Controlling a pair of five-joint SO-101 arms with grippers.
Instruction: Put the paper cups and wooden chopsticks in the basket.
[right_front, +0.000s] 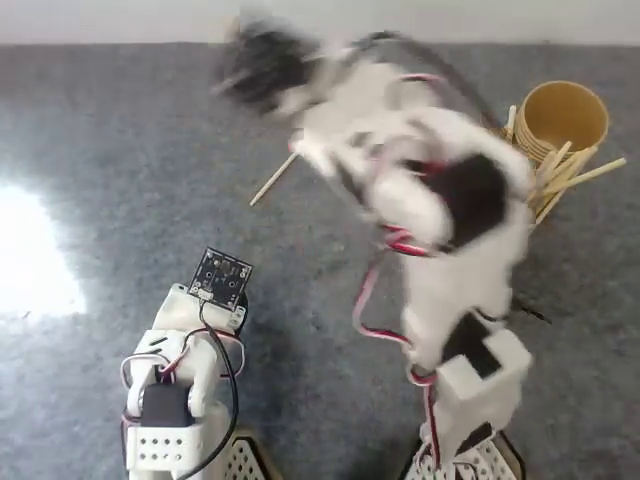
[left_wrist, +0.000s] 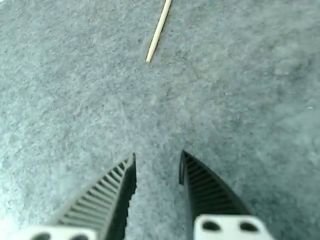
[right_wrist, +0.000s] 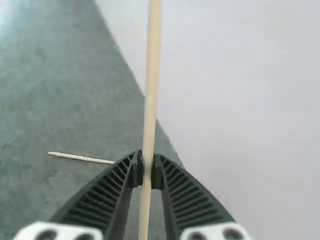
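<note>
Right gripper (right_wrist: 146, 159) ribbed jaws clamp smooth round wooden chopstick (right_wrist: 151, 75); left gripper (left_wrist: 158, 157) parted, empty, above fuzzy grey mat (left_wrist: 240, 100).

Mixed surfaces all round
Desk (left_wrist: 250, 100) of rough grey cloth; chopstick (right_wrist: 151, 75) of smooth pale wood; paper cups (right_front: 560, 118) matt tan; jaws of ribbed black plastic.

High camera looks down; wrist cameras share a loose chopstick (left_wrist: 159, 31).
</note>
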